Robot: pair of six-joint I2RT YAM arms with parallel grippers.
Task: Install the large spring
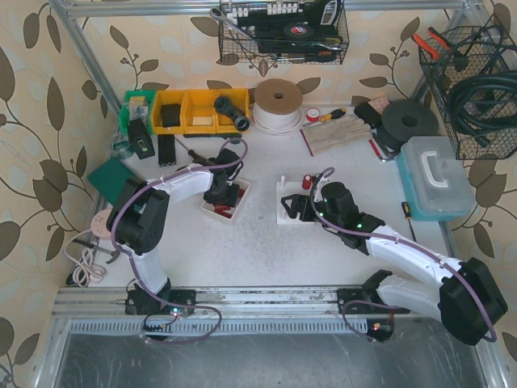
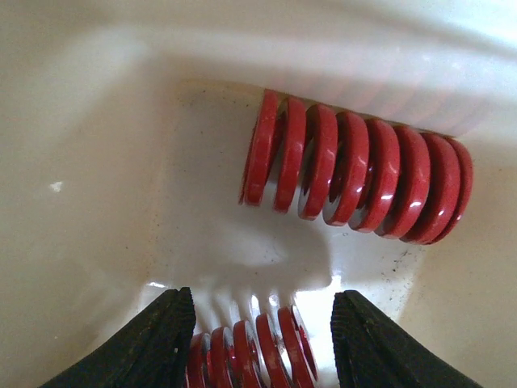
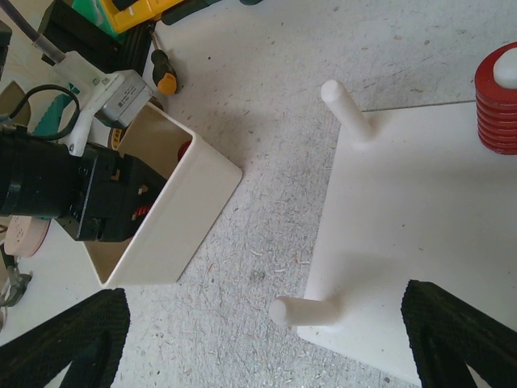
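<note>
Where the left fingers reach down into the tray, they stand apart, one on either side of a thin spring (a gap shows on one side, so no grip is taken).

Next beyond: large spring, red, lying on its side against the far tray wall, untouched. The fingers look set to take the nearer spring instead.

Right fingers: spread wide, empty, hovering by the near edge of the plate, probably waiting above it.

Plate: white, flat on the tabletop, near the tray.

Bare pegs: a nearer peg and a farther peg, either a candidate seat.

Farthest: a seated spring, red, already on a third peg.
</note>
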